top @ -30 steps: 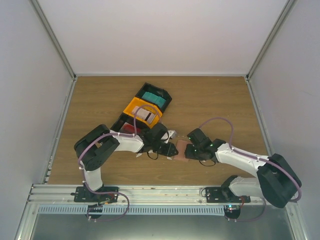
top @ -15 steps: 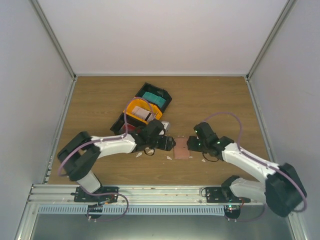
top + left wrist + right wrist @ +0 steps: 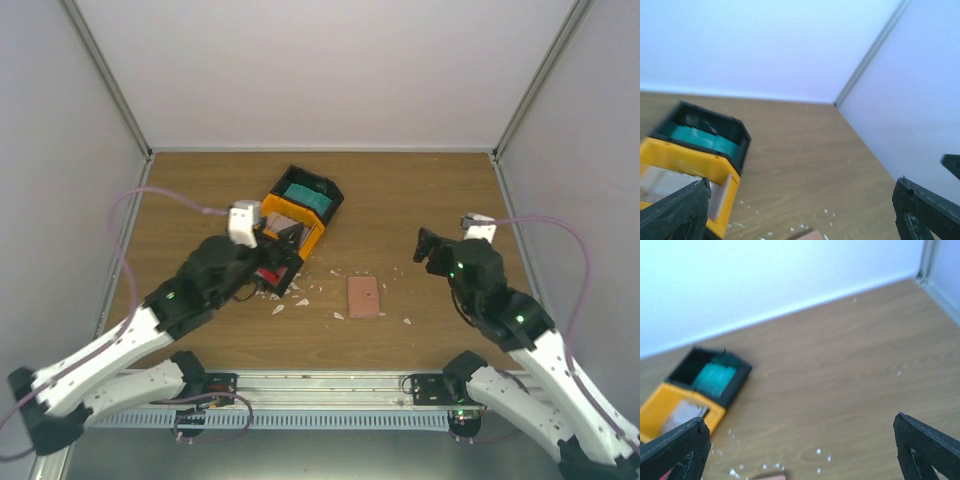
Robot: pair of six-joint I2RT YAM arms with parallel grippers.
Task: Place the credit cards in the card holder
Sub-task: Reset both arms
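The card holder, salmon-pink and folded shut, lies flat on the wood table between the two arms; its inside is hidden. Only its edge shows at the bottom of the left wrist view and of the right wrist view. My left gripper hangs open above the tray, well left of the holder, with nothing between its fingers. To the right of the holder my right gripper is raised and open, its fingers empty. I see no credit cards loose on the table.
A black-and-orange compartment tray stands at the back left of the holder, with teal, whitish and red flat pieces in its compartments; it also shows as the tray and the tray. Small white paper scraps lie around the holder.
Both grippers opened, let go of the card holder and drew back and up, left arm leftward, right arm rightward. The holder stays flat on the table.
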